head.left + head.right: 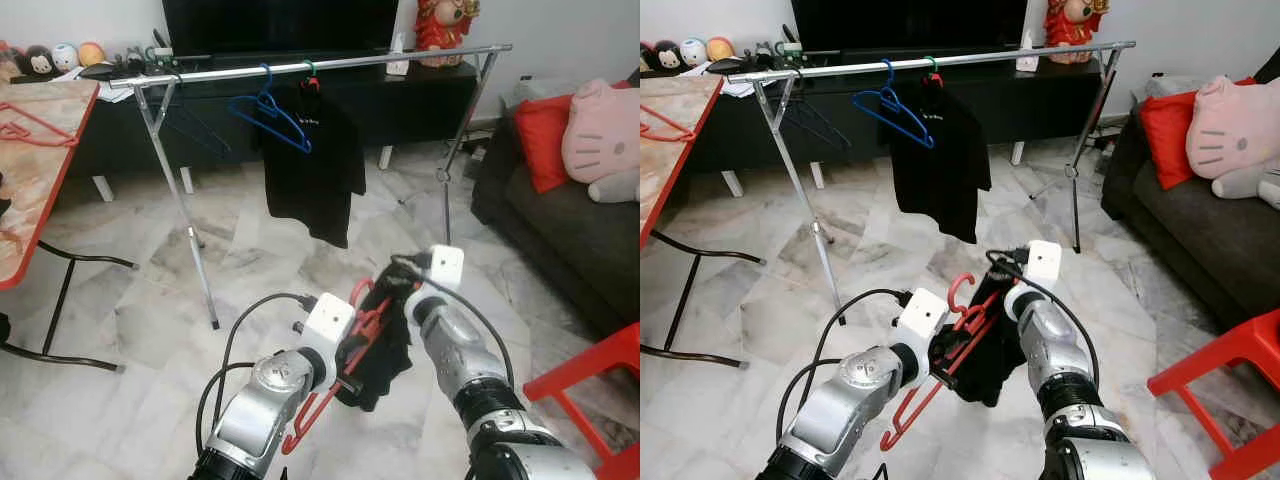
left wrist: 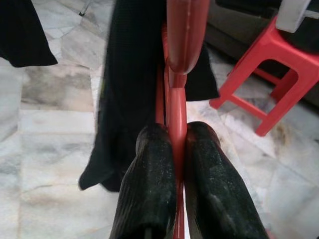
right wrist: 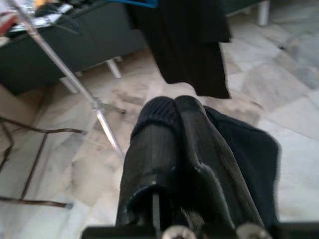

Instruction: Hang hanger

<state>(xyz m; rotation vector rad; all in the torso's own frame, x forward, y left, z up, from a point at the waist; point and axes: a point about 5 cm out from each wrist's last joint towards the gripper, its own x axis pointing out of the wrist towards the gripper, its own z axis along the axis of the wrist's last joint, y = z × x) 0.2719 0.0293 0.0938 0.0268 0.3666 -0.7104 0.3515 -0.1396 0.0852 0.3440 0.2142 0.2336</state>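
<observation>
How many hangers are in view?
5: a red hanger in the left end effector, another red one on the table, and a blue, green-hooked and dark hanger on the rail; more may overlap.

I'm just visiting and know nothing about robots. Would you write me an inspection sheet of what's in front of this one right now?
Surface: pale marble tile floor.
Job's things: red plastic hanger carrying a black garment; silver metal clothes rail ahead, already bearing a blue hanger and a hung black shirt.
Clutter: red stool at right; a spare red hanger on the red-edged table at left.
Grippers: left gripper shut on the hanger's bar; right gripper shut against the garment.
Cables: black cables looping over the left arm.
Surroundings: dark sofa with pink plush cushion; black TV cabinet.
</observation>
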